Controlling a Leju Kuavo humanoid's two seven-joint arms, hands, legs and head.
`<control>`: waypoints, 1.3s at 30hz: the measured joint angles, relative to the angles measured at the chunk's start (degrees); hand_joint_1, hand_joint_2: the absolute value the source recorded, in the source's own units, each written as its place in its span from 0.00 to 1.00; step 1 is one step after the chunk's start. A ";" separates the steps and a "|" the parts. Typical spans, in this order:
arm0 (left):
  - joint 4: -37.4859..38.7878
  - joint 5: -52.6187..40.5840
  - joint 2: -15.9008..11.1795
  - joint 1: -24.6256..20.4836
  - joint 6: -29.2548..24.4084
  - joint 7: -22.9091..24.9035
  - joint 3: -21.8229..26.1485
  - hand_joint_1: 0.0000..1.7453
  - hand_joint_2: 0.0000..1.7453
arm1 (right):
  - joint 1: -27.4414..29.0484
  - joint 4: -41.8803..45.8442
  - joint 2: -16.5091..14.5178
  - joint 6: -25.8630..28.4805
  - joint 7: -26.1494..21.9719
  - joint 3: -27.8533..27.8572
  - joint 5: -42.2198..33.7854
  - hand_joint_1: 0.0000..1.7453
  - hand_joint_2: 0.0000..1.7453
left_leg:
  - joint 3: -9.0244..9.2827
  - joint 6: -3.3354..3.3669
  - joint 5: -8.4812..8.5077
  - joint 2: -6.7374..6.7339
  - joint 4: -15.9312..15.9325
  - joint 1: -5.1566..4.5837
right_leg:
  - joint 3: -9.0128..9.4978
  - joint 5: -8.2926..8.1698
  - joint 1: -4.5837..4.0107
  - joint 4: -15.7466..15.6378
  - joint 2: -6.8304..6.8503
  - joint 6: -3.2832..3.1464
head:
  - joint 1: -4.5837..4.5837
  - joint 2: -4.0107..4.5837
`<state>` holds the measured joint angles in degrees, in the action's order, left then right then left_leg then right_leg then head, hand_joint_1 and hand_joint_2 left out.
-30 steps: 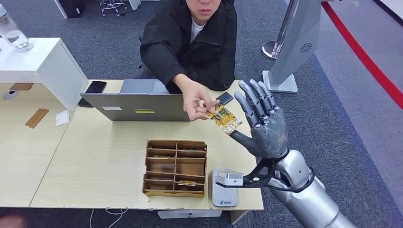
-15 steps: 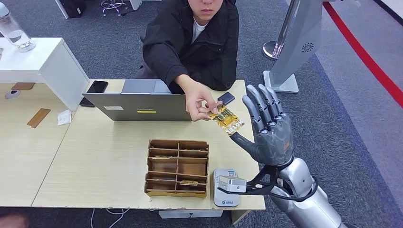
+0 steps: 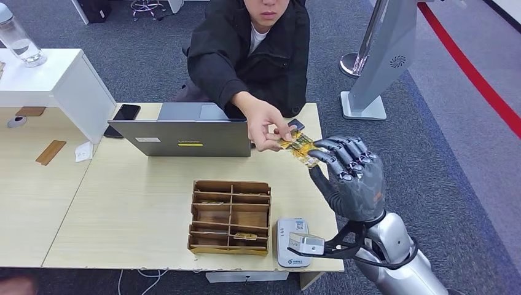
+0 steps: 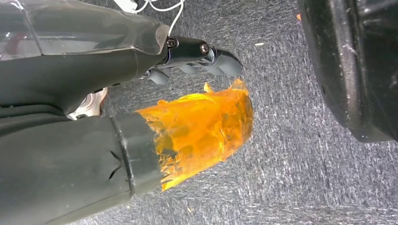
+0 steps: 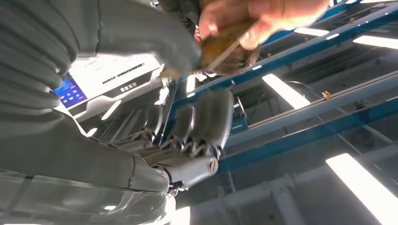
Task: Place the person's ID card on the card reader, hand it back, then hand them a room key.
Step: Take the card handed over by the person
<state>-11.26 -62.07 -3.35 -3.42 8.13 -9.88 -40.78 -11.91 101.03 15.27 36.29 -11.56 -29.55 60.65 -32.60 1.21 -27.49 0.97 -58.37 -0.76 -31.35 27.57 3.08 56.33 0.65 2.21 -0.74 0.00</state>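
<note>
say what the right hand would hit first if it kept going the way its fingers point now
Probably the card: the right hand has its fingers curled toward it, seemingly touching its edge already. Just past it is the person's hand pinching the card's other end. Depth is hard to judge from the head view.

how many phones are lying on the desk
1: one phone on the far edge left of the laptop, and a small squarish gadget, not a phone, right of it, partly hidden behind the person's hand.

No wording is reading clearly anywhere: the card (image 3: pixel 301 148) print, the laptop (image 3: pixel 184 136) lid's yellow sticker and the reader (image 3: pixel 289 244) label are all showing too small to decipher
</note>
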 joint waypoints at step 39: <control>0.00 -0.75 0.27 -0.38 0.28 0.07 0.00 0.00 0.00 | 1.01 1.36 1.72 -0.25 -0.68 0.68 -4.12 1.00 1.00 | 0.00 0.26 0.10 0.00 0.00 -0.27 | 0.00 -0.09 0.27 0.00 0.00 0.22 | 0.00 0.00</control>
<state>-11.26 -62.82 -3.08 -3.81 8.41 -9.81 -40.79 -10.90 102.39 16.99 36.05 -12.24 -28.87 56.54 -32.60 1.47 -27.40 0.97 -58.37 -1.02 -31.35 27.47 3.34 56.33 0.65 2.43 -0.74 0.00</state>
